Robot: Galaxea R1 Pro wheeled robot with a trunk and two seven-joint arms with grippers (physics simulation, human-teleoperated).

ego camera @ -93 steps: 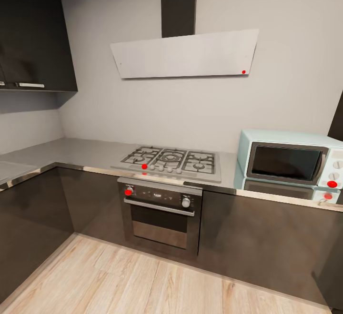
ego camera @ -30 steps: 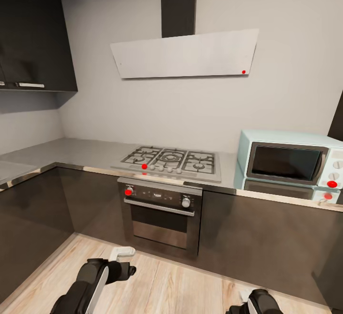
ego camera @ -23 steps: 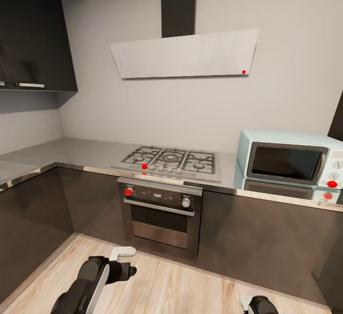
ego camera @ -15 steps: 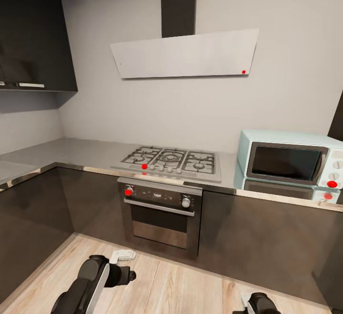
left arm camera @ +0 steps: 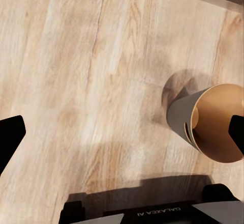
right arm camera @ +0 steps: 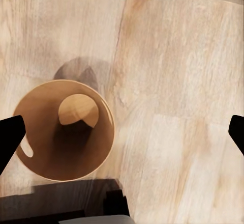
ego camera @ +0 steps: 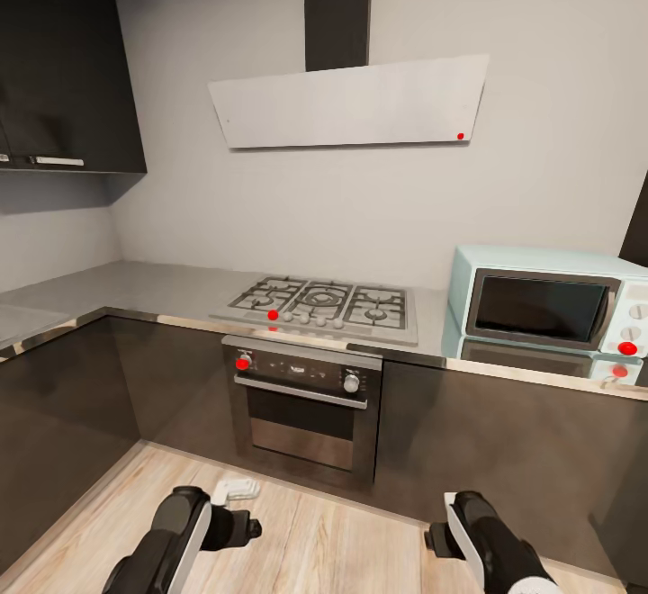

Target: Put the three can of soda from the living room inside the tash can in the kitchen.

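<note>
Facing the kitchen, the head view takes in dark grey cabinets under a grey tabletop, with a gas hob set above a built-in oven. A pale slanted extractor hood hangs on the wall over the hob, and a pale blue microwave stands on the tabletop to the right. A dark upper cabinet fills the top left corner. Low in this view both arms reach forward over the light wood floor, the left arm at the left and the right arm at the right.

Looking down from the left wrist, the left gripper is spread wide with nothing between its black fingertips, which sit at opposite edges of the picture. The trash can stands upright on the floor beside one fingertip, grey outside and tan inside, with the handle cut-out visible near its rim.

From the right wrist, the right gripper is likewise spread wide and carries nothing, its dark fingertips far apart. The trash can sits below it near one fingertip, its round bottom visible through the open mouth and the inside holding no cans
</note>
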